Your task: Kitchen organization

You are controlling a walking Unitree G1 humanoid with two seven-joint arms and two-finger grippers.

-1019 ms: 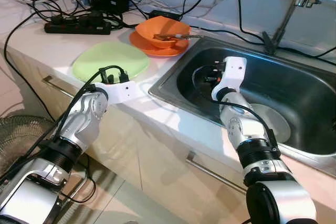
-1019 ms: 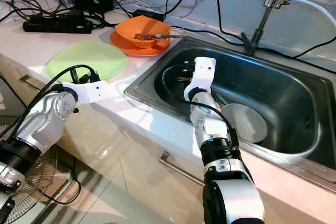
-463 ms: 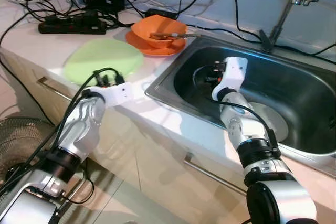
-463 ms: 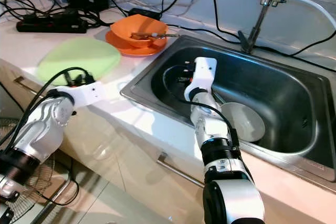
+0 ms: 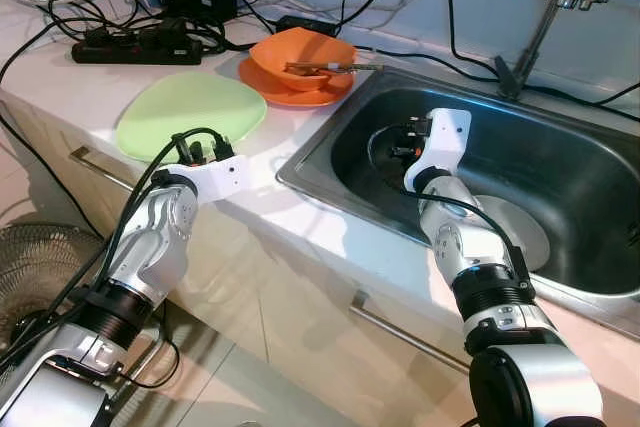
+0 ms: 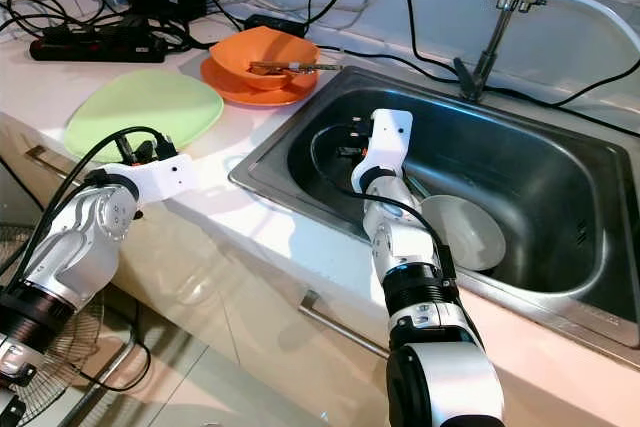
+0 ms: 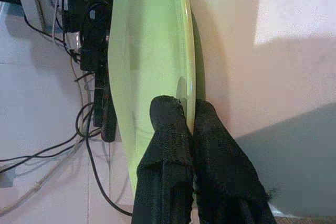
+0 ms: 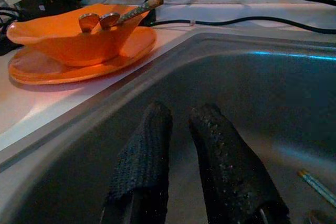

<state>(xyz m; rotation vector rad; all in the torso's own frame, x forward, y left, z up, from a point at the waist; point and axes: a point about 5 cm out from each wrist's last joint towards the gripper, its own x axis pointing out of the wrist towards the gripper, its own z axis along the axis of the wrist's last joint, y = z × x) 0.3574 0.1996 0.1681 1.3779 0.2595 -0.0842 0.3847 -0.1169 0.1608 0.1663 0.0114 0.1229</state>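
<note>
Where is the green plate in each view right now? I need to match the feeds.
Left eye: green plate upper left on the counter.
Right eye: far left, beside the orange bowl.
Left wrist: on edge, rim between the left gripper fingers.
Right wrist: not in it.
Shared landmark: the orange bowl.

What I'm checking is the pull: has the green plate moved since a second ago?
Yes, slightly: the green plate, pinched by the left claw, has slid left, away from the orange plate.
</note>
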